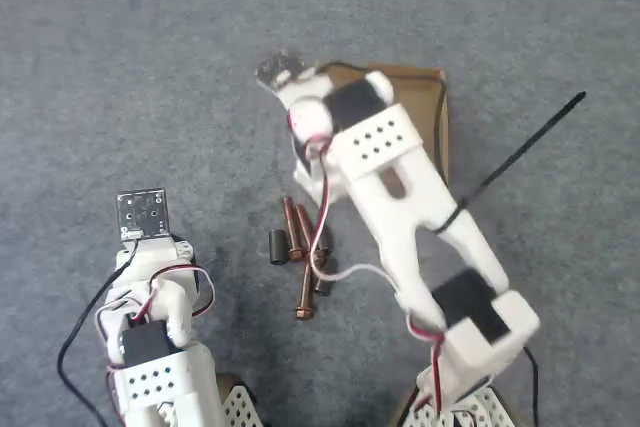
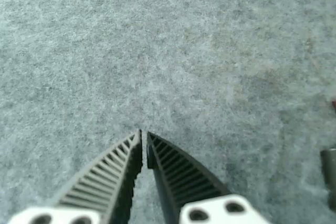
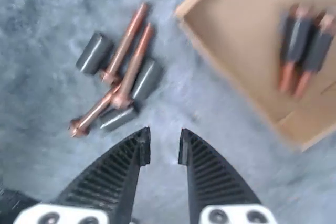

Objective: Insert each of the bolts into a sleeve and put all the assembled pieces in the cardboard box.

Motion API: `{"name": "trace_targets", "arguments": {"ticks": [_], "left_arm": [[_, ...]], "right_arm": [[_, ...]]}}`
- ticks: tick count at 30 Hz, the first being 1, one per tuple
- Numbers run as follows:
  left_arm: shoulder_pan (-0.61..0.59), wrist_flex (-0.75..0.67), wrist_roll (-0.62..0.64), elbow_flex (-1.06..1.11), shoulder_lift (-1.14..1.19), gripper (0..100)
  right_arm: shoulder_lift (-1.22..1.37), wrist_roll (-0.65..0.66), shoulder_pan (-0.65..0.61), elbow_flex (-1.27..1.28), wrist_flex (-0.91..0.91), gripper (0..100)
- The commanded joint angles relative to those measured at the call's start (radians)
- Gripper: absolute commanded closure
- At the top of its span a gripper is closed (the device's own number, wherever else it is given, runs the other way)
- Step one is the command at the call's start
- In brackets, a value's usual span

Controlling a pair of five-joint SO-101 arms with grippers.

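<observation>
Three copper bolts lie loose on the grey carpet among three dark sleeves; in the high view this cluster of bolts sits at the centre. The cardboard box holds two assembled pieces. My right gripper hangs open and empty over bare carpet, between the cluster and the box's near corner. My left gripper is shut on nothing above bare carpet, to the left of the cluster. One sleeve shows at the edge of the left wrist view.
The right arm stretches over the box and covers most of it in the high view. The left arm stays at the front left. A black cable tie sticks out from the right arm. Grey carpet spreads all around.
</observation>
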Motion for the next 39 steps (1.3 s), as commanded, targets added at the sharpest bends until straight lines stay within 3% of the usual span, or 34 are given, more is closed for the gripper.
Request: {"name": "trace_targets", "arguments": {"ticks": [1, 9, 16, 21, 30, 39], "left_arm": [[0.002, -0.021, -0.009, -0.012, -0.002, 99], [0.002, -0.021, -0.009, -0.012, -0.002, 99], [0.002, -0.023, -0.009, -0.012, -0.002, 99], [0.002, -0.023, -0.009, -0.012, -0.002, 99], [0.002, -0.023, -0.009, -0.012, -0.002, 99], [0.002, -0.023, -0.009, -0.012, -0.002, 99]], "right_arm": [[-0.127, -0.101, -0.035, 0.15, -0.056, 92.1], [-0.259, -0.178, -0.117, 0.509, -0.286, 92.2], [-0.352, -0.408, -0.131, 0.802, -0.558, 92.2], [-0.34, -0.578, -0.194, 0.83, -0.605, 91.8], [-0.154, -0.591, -0.213, 0.855, -0.759, 91.7], [-0.271, -0.565, -0.209, 0.859, -0.667, 91.7]]}}
